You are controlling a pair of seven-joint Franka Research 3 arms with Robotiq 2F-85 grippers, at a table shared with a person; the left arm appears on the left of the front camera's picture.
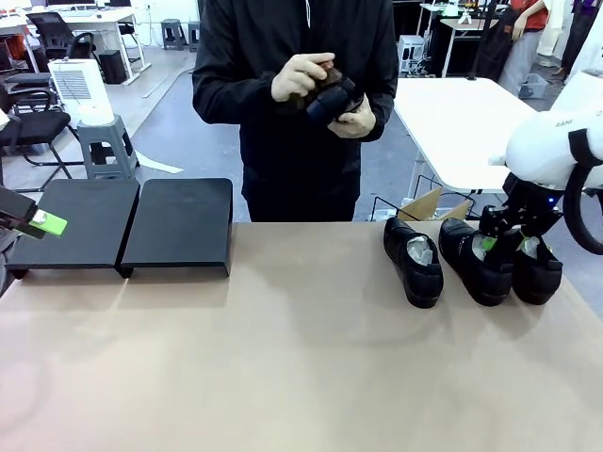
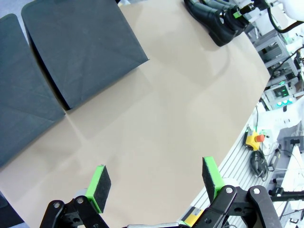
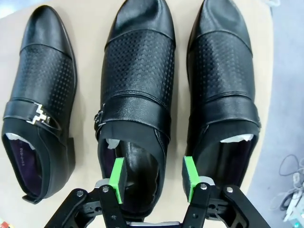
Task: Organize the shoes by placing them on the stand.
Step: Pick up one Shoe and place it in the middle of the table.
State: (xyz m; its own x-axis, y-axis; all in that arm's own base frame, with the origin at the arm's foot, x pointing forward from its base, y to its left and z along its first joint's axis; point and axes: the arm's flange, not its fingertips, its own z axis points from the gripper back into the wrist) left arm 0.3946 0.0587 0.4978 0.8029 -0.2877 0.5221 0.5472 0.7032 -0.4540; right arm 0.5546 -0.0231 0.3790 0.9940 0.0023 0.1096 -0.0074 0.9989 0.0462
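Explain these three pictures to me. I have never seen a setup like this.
Two white robot arms work at a tan table, facing a person. The front picture is taken from between the arms, looking across at that person. The other two come from cameras on the arms' wrists, each looking along its own gripper. On the table lie three black dress shoes at the right and two low black stands at the far left. The left gripper hangs open above bare table, holding nothing. The right gripper straddles the side wall of the middle shoe, one finger inside; whether it grips is unclear. The person's hands hold a dark object, seemingly a fourth shoe.
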